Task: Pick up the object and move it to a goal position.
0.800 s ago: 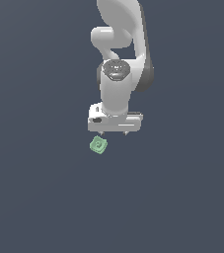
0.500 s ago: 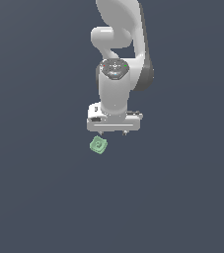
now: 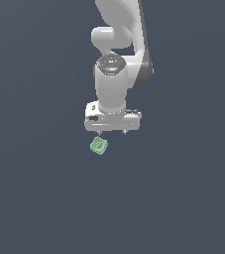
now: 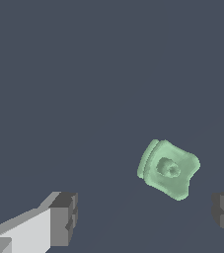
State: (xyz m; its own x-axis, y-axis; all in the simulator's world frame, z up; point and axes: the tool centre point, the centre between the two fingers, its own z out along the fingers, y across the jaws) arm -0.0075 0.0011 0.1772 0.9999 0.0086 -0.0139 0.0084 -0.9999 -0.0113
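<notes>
Pale green block [image 3: 99,145], flat, askew

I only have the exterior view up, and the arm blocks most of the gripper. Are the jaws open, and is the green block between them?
Observer: The jaws are open. In the wrist view the gripper has its two fingertips spread wide, with nothing held.
Operator: So is the block lined up in the gap?
Observer: Not yet. The green block lies ahead of the fingertips rather than between them, nearer one finger than the other.
Operator: Is it sitting square to the jaws?
Observer: No. In the wrist view its edges are turned at an angle to the line between the fingertips, and a round dimple shows on its top face.
</notes>
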